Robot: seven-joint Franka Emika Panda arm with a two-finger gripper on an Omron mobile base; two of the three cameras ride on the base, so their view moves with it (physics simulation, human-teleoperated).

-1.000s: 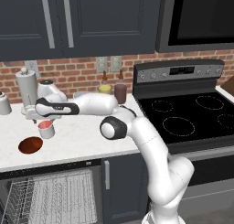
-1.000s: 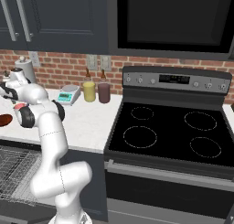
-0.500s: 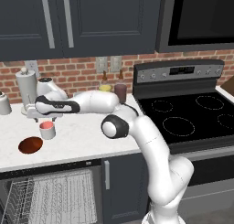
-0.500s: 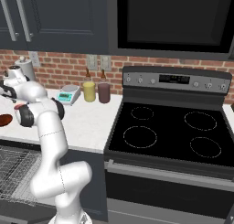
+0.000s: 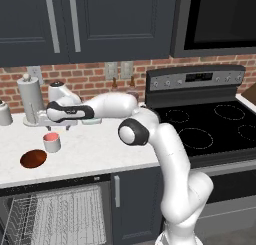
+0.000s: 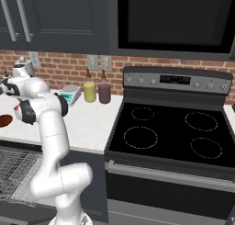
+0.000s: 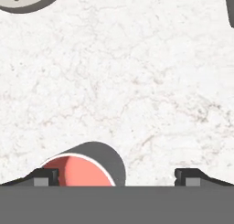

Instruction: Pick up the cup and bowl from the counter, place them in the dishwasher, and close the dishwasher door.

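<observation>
While the hand (image 5: 51, 125) hangs spread wide above the cup (image 5: 51, 142) at left of the frame, it should centre over it (the bowl (image 5: 33, 158) lies near) before descending to the worktop (image 5: 90, 151).

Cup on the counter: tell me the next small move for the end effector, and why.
Probably shift sideways to centre over the cup, then descend. The end effector hovers open above the counter, clear of the cup. In the hand view the cup sits off-centre, close by one fingertip rather than midway between the two, so closing now would likely clip its rim.
</observation>
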